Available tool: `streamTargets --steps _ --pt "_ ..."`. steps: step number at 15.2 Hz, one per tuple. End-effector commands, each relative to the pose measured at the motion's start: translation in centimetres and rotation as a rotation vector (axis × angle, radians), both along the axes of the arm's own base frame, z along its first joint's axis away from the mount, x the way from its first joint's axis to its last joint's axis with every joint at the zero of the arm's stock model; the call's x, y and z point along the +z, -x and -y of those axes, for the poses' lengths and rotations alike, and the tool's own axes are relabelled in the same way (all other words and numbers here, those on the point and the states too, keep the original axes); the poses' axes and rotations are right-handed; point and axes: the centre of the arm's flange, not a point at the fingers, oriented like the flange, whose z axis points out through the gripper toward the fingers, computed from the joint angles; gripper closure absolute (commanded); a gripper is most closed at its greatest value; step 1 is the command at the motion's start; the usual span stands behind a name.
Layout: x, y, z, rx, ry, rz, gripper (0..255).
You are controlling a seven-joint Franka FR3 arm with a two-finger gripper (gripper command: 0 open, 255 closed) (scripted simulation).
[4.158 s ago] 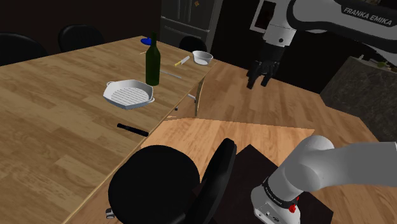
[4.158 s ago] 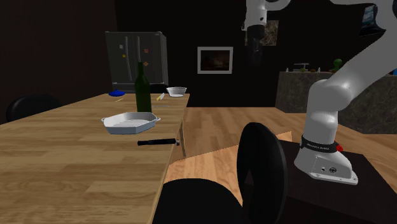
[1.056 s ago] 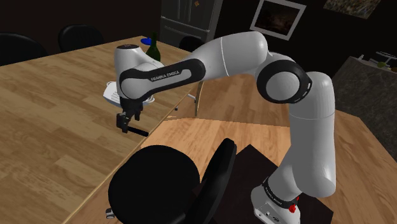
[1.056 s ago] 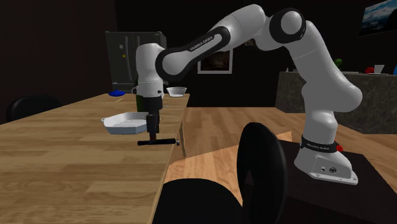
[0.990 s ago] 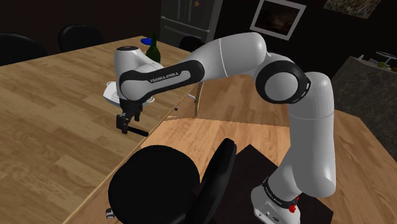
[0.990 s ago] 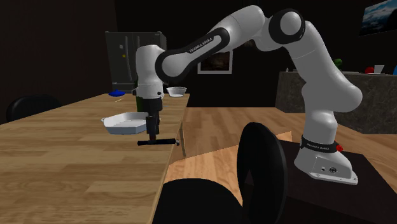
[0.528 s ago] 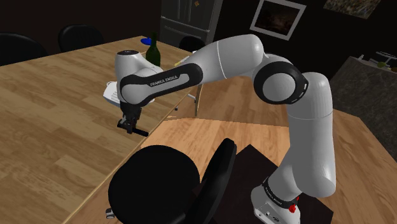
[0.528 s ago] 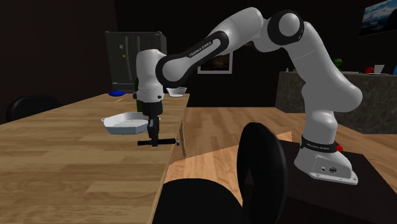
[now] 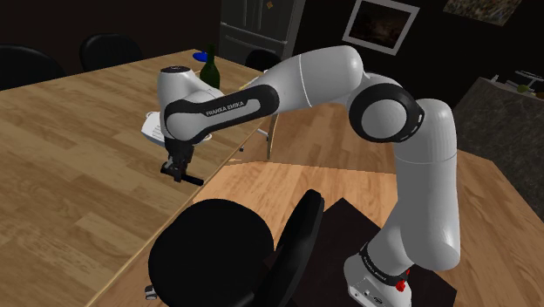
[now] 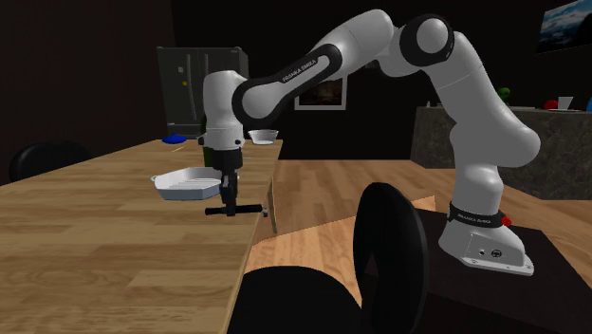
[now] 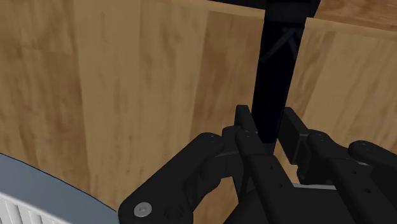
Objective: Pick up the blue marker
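The marker (image 9: 194, 181) is a slim, dark, almost black stick lying on the wooden table (image 9: 70, 174) near its edge. In the second exterior view the marker (image 10: 247, 211) rests flat, and my gripper (image 10: 228, 206) comes straight down near its middle. My gripper (image 9: 177, 171) is shut on it. The wrist view has the marker (image 11: 275, 70) running away from the hand, clasped between the two black fingers (image 11: 245, 125) of my gripper (image 11: 270, 127).
A white ribbed pan (image 10: 190, 182) sits just behind the gripper, its rim (image 11: 38, 184) close to the hand. A white bowl (image 10: 263, 137) and a green bottle (image 9: 209, 63) stand farther back. A black office chair (image 9: 227, 244) is pushed up by the table's edge.
Over the last second the hand sank a little onto the marker and the fingers went from apart to shut on it. The marker lies where it was.
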Motion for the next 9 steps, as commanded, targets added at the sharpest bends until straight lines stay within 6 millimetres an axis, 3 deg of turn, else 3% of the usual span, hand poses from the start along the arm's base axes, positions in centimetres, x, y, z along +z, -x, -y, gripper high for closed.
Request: streamTargets --steps 1,9 --pt "0.9 0.0 0.0 0.000 0.000 0.000 255" --pt "5.2 0.0 0.0 0.000 0.000 0.000 255"
